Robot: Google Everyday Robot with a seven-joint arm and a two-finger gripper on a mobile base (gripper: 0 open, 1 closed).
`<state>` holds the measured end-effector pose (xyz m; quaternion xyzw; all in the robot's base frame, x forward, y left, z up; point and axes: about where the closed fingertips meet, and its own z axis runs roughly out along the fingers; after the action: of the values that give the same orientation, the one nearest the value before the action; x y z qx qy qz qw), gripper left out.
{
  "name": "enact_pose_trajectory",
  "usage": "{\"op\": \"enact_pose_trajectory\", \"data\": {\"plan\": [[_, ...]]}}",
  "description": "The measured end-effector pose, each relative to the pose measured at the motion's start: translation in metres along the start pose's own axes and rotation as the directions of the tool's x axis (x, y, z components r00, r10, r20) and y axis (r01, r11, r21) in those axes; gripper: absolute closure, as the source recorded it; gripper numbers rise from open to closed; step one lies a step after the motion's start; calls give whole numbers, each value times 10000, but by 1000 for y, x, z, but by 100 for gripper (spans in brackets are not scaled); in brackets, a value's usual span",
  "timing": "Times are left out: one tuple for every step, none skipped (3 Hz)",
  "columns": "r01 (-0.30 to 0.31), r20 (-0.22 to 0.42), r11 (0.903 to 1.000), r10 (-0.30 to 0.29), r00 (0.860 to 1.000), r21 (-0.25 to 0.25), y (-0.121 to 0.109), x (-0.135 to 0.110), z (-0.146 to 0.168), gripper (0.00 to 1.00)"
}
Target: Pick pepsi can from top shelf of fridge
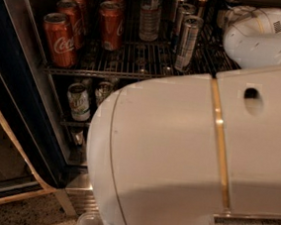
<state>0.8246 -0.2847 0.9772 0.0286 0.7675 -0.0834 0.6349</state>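
Honestly, you cannot tell how wide the gripper point(225, 15) stands or whether it holds anything. It sits deep over the top shelf point(135, 66) of the fridge point(55, 122), on the end of the white arm point(259, 39). You cannot make out the pepsi can near it. Just left of the gripper stand slim silver cans point(188, 42), and farther left the Coca-Cola cans point(60, 39).
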Motion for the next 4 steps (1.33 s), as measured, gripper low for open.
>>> {"op": "enact_pose_trajectory", "data": {"plan": [[-327, -163, 9995, 327, 9993, -15, 9, 9, 28, 44], [-385, -122, 9993, 385, 9992, -23, 10, 8, 31, 44], [-520, -83, 9986, 520, 9986, 37, 9, 8, 34, 64], [-520, -83, 9986, 520, 9986, 37, 9, 8, 34, 86]]}}
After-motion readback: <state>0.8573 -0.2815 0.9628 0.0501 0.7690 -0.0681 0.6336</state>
